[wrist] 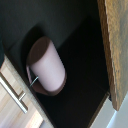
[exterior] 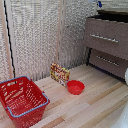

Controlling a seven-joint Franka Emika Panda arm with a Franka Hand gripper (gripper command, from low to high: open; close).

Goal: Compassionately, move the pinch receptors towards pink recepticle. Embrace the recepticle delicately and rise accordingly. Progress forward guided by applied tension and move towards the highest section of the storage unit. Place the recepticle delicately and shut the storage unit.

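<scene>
Through the wrist camera I see the pink cup lying on its side inside the dark open top drawer of the brown chest, but my gripper isn't visible, so its opening is unknown.

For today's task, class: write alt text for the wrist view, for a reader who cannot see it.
A pale pink cup lies inside a dark open drawer, seen from above. The drawer's front, with its silver bar handle, crosses one corner, and a brown wooden edge runs along the opposite side.
</scene>
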